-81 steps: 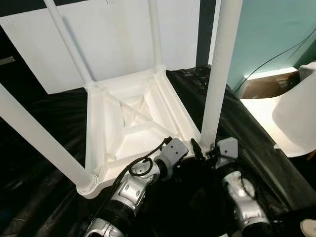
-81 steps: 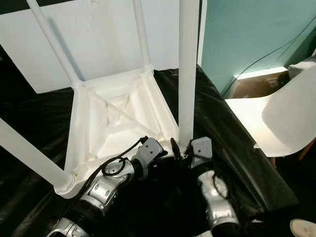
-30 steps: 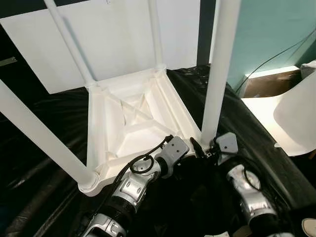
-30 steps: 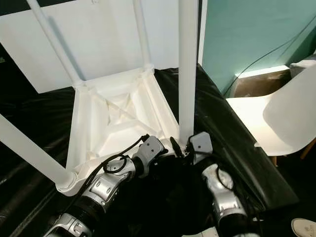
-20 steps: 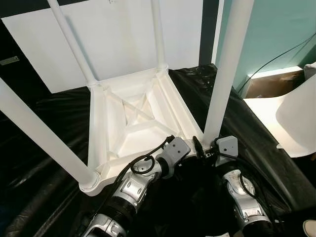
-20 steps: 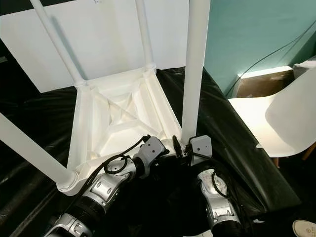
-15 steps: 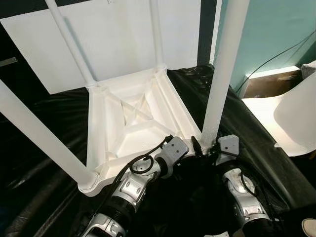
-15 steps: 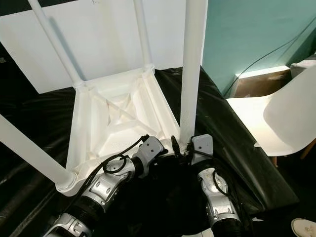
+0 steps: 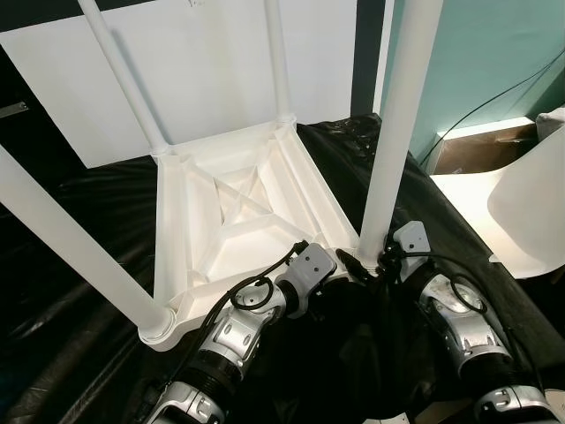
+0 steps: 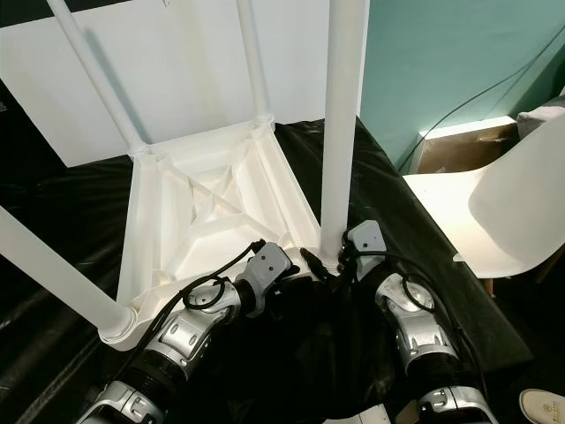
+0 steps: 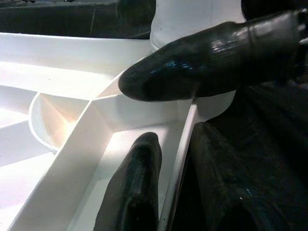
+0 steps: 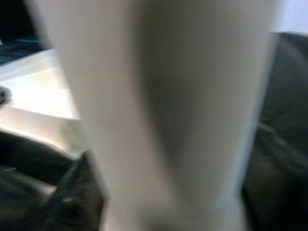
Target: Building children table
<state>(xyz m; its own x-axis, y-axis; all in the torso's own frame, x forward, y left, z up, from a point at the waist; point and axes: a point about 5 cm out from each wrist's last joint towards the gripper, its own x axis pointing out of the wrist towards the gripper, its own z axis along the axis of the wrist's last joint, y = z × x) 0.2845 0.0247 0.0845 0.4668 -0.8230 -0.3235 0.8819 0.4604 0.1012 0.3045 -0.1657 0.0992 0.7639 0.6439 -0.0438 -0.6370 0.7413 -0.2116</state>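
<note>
A white children's table [image 9: 229, 221] lies upside down on a black sheet [image 9: 71, 230], with its legs pointing up. My left gripper [image 11: 178, 139] is shut on the table's rim at the near right corner, with one finger inside the rim wall and one outside. My right gripper [image 9: 369, 263] is at the base of the near right leg [image 9: 397, 132], closed around it where it meets the corner socket. One finger [image 11: 202, 62] of the right gripper crosses the left wrist view. The leg [image 12: 163, 106] is blurred and very close in the right wrist view.
A large white board [image 9: 203, 79] leans behind the table. A white chair [image 9: 530, 212] stands close on the right, with a cardboard box [image 9: 477, 150] and a cable by the teal wall. A shoe [image 10: 540, 406] is at the near right floor.
My right forearm has swung out to the right while its gripper stayed at the leg's base. The near right leg rocked slightly and stands straighter. The left gripper has held its place.
</note>
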